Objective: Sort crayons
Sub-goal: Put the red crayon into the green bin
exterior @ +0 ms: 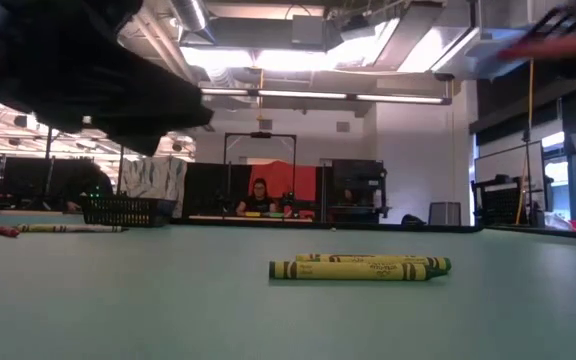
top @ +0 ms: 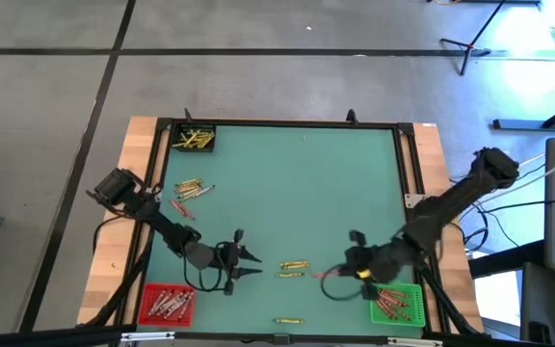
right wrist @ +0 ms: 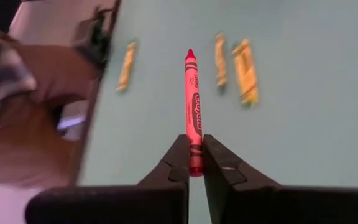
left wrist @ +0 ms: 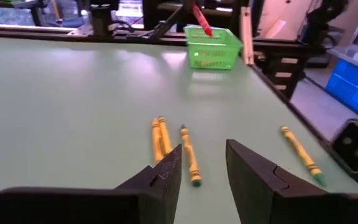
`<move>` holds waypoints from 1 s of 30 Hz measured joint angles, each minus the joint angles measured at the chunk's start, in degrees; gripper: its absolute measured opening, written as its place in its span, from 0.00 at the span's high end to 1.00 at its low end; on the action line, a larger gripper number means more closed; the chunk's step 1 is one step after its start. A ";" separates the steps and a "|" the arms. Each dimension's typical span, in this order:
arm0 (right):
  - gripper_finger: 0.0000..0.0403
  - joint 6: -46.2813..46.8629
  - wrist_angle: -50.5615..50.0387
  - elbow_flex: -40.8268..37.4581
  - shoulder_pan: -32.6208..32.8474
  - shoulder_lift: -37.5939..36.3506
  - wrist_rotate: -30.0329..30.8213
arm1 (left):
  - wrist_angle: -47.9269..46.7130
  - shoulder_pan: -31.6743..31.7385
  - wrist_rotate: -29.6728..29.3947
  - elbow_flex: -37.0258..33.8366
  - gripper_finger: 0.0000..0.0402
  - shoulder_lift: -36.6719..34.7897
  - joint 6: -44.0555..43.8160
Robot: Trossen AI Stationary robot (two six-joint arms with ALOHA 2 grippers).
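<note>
On the high view, a red bin (top: 167,305) of crayons sits at the table's 7 o'clock corner, hard against the near edge. A black bin (top: 193,140) of yellow crayons sits at the 11 o'clock corner, tucked inside the dark frame (top: 287,123) that rims the green mat (top: 306,193). Below it, near the left edge at about 9 o'clock, lies a loose cluster of yellow and red crayons (top: 191,189).

The left gripper (top: 249,264) hovers at about 7 o'clock of the mat, its fingers (left wrist: 166,177) spread apart with nothing between them, pointing toward the centre. Just ahead of it at 6 o'clock lie the yellow crayons (top: 294,268): two touching side by side and a third just beside them. A single yellow crayon (top: 288,320) lies alone near the near edge.

The mat's whole middle and far half, from 12 to 3 o'clock, is bare and open.

The right gripper (top: 340,277) is at about 5 o'clock, its fingers (right wrist: 219,168) pressed together on a red crayon (right wrist: 193,115), pinching its lower end so the tip sticks out forward over the mat. The green bin (top: 400,304), holding red crayons, sits at the 5 o'clock corner, just beside this arm and close to the right and near edges.
</note>
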 joint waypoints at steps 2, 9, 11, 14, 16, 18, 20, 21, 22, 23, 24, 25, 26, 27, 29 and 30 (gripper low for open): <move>0.96 4.49 -6.28 3.74 3.15 -0.19 0.04 | -0.01 -0.30 0.23 0.66 0.73 0.00 0.54; 0.95 25.00 -18.00 12.90 13.62 -0.23 0.69 | -0.02 -0.35 0.14 2.34 0.73 -0.02 3.43; 0.95 33.03 -20.46 13.09 16.77 -0.23 1.40 | -0.06 -0.35 0.14 2.49 0.73 -0.02 4.06; 0.96 46.47 -24.66 13.09 21.64 -0.03 1.08 | -0.13 -0.30 0.10 2.49 0.73 -0.02 4.45; 0.96 54.38 -28.07 13.09 24.57 0.44 0.96 | -0.51 -0.30 0.10 2.49 0.73 -0.02 4.45; 0.96 62.55 -31.95 13.09 27.35 1.00 -0.60 | -0.51 -0.30 -0.02 2.49 0.73 -0.02 4.46; 0.95 69.25 -35.49 13.09 29.90 1.87 -3.16 | -0.52 -0.30 -0.11 2.49 0.73 -0.02 4.63; 0.94 71.52 -36.56 13.09 30.95 2.47 -3.79 | -0.52 -0.30 -0.17 2.49 0.73 -0.02 4.63; 0.94 73.18 -37.48 13.08 31.82 3.10 -4.41 | -0.51 -0.30 -0.21 2.49 0.73 -0.02 4.62; 0.94 74.31 -37.83 13.04 32.50 3.73 -4.46 | -0.50 -0.30 -0.21 2.49 0.73 -0.02 4.60; 0.94 74.94 -37.75 13.02 32.96 4.21 -4.42 | -0.52 -0.30 -0.21 2.49 0.73 -0.02 4.52; 0.94 75.17 -37.36 13.02 33.32 4.64 -4.41 | -0.52 -0.22 -0.29 2.49 0.73 -0.02 4.18; 0.94 75.65 -37.10 13.02 33.56 5.03 -4.42 | -0.49 -0.11 -0.32 2.49 0.73 -0.02 3.97; 0.94 76.27 -37.14 13.02 33.46 5.48 -4.39 | -0.52 0.07 -0.38 2.49 0.73 -0.02 3.91; 0.94 76.85 -37.43 13.02 33.45 6.53 -4.40 | -0.52 0.24 -0.49 2.49 0.73 -0.02 3.65; 0.94 76.94 -37.62 13.02 33.45 7.04 -4.42 | -0.52 0.41 -0.49 2.49 0.73 -0.02 3.61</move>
